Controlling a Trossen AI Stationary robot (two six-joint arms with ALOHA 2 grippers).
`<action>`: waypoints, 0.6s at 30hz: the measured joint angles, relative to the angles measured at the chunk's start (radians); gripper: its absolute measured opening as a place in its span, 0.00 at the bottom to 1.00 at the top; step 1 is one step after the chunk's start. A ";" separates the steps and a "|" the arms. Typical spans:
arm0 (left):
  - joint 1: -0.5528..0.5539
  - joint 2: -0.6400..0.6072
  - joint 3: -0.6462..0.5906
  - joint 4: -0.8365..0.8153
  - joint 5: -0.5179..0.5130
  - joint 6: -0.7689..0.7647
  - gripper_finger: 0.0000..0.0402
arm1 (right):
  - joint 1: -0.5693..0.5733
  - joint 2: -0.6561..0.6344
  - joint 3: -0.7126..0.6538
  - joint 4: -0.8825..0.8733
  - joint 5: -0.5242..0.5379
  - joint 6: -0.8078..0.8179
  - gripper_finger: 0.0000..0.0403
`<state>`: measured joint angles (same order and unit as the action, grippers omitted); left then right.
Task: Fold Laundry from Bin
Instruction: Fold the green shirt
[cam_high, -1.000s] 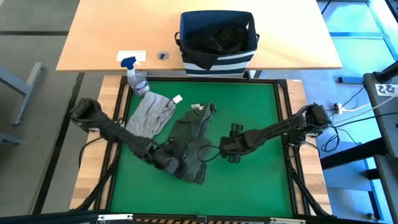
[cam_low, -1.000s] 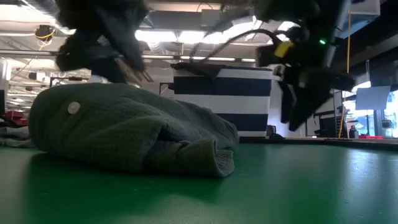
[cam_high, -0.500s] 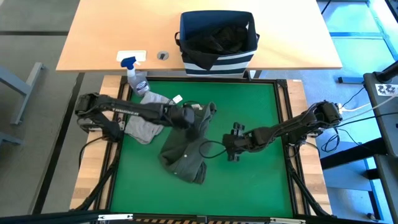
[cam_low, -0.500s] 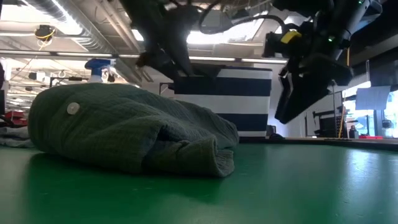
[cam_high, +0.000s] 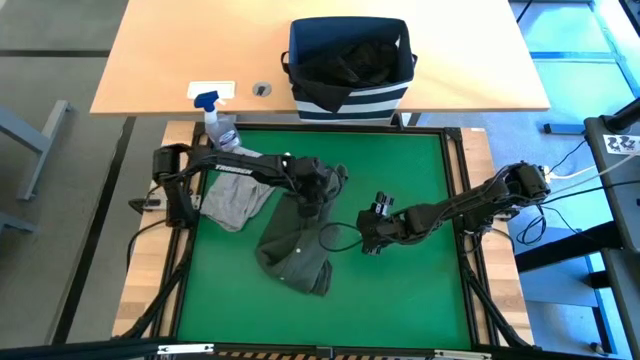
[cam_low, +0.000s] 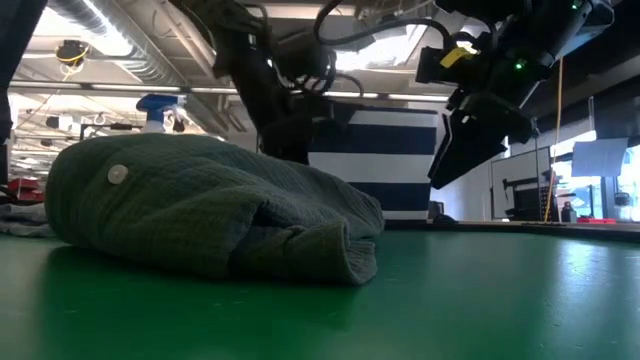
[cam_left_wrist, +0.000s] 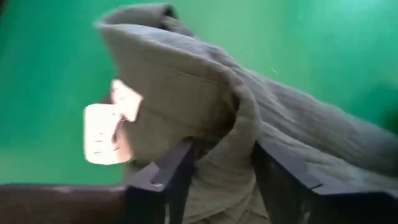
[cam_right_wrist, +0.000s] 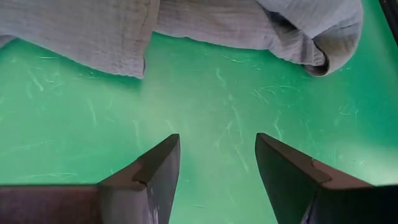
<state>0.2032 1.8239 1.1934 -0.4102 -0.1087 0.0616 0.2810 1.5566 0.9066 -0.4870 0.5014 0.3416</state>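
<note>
High view: the dark olive garment (cam_high: 298, 235) lies crumpled mid-mat on the worktop (cam_high: 400, 280), the grey garment (cam_high: 238, 190) beside it, the black one in the bin (cam_high: 349, 60). The left tool (cam_high: 318, 186) sits at the olive collar; the right tool (cam_high: 376, 225) hovers just beside the cloth.

Low view: the olive heap (cam_low: 200, 215) is bunched; a pull could drag several layers together.

Left wrist view: the left tool (cam_left_wrist: 217, 171) straddles a fold by the collar label (cam_left_wrist: 102, 134), its grip not yet firm. A slip is likely.

Right wrist view: the right tool (cam_right_wrist: 217, 158) is spread over bare mat, empty.
</note>
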 joint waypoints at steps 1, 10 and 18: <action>-0.003 0.004 0.000 -0.001 0.010 0.022 0.35 | 0.000 0.000 0.000 0.001 0.000 0.000 0.51; -0.001 -0.134 0.094 -0.033 0.152 -0.041 0.03 | 0.000 -0.067 0.028 -0.024 -0.031 0.079 0.51; 0.004 -0.308 0.242 -0.001 0.103 -0.277 0.04 | -0.086 -0.382 0.031 0.052 -0.005 -0.002 0.51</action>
<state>0.2070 1.5157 1.4358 -0.4114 -0.0053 -0.2156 0.1945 1.1749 0.9371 -0.4353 0.4967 0.3399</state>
